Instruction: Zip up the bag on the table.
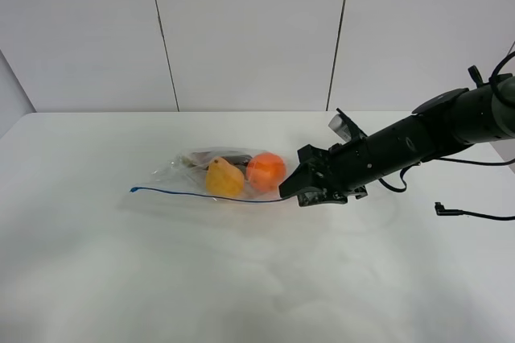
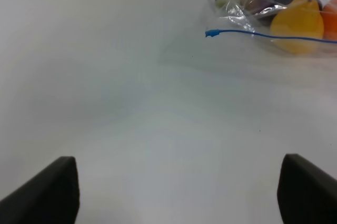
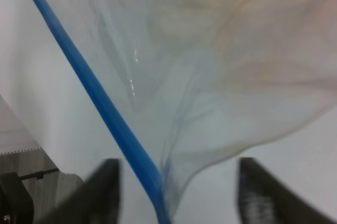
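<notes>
right gripper (image 1: 290, 192), white table (image 1: 88, 278), panelled wall (image 1: 241, 29)

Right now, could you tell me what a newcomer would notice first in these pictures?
The clear bag lies near the middle of the white table, with an orange item and a yellow item showing through it. Its blue zipper strip runs along the near edge, and at its right end the strip passes between the right arm's spread fingers.

No readable text, labels, brand names, numbers or signs appear anywhere in any view.
</notes>
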{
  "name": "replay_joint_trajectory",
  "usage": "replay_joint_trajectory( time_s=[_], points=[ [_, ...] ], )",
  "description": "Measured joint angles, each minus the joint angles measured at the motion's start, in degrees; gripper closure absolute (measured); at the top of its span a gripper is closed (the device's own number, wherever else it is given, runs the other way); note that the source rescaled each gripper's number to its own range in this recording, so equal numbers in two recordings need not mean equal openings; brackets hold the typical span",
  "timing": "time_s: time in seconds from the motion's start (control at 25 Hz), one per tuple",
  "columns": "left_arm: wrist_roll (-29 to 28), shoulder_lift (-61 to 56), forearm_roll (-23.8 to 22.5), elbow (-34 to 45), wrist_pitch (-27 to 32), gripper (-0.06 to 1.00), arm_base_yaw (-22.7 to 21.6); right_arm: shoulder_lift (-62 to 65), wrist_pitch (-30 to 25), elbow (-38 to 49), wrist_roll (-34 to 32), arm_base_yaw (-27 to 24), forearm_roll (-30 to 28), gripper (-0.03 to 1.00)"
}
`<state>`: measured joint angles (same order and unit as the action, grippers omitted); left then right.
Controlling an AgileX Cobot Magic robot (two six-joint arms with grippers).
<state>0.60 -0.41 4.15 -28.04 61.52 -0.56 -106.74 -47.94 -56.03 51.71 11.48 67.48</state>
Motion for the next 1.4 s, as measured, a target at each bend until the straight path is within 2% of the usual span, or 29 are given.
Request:
replay_joint_trajectory(
  time_s=[0.12, 0.28, 0.4, 0.56, 0.72, 1.0, 1.16, 1.28, 1.4],
  points=[
    [0.12, 0.0, 0.0, 0.0, 0.0, 0.03, 0.0, 0.0, 0.0, 0.0, 0.0, 0.0, -0.02, -0.01],
    [0.38, 0.0, 0.0, 0.0, -0.05, 0.03, 0.0, 0.0, 0.26, 0.0, 0.0, 0.0, -0.83, -0.03],
    [0.38, 0.0, 0.0, 0.0, -0.05, 0.03, 0.0, 0.0, 0.87, -0.84, -0.27, -0.45, -4.87, -0.03],
    [0.51, 0.0, 0.0, 0.0, -0.05, 0.03, 0.0, 0.08, 2.56, -3.07, -5.19, -0.67, -15.0, -0.03],
    [0.57, 0.0, 0.0, 0.0, -0.1, 0.03, 0.0, 1.54, 6.48, -5.26, -13.08, -0.67, -26.1, -0.03],
    [0.63, 0.0, 0.0, 0.0, -0.21, 0.03, 0.0, 5.75, 9.47, -9.27, -35.98, -0.77, -54.61, -0.03],
    [0.7, 0.0, 0.0, 0.0, -0.21, 0.03, 0.0, 7.33, 9.25, -9.58, -50.12, -0.85, -67.97, -0.03],
    [0.78, 0.0, 0.0, 0.0, -0.21, 0.03, 0.0, 7.76, 9.06, -9.58, -58.16, -0.85, -74.96, -0.03],
    [0.84, 0.0, 0.0, 0.0, -0.21, 0.03, 0.0, 8.53, 9.45, -9.58, -60.44, -0.85, -76.93, -0.03]
  ],
)
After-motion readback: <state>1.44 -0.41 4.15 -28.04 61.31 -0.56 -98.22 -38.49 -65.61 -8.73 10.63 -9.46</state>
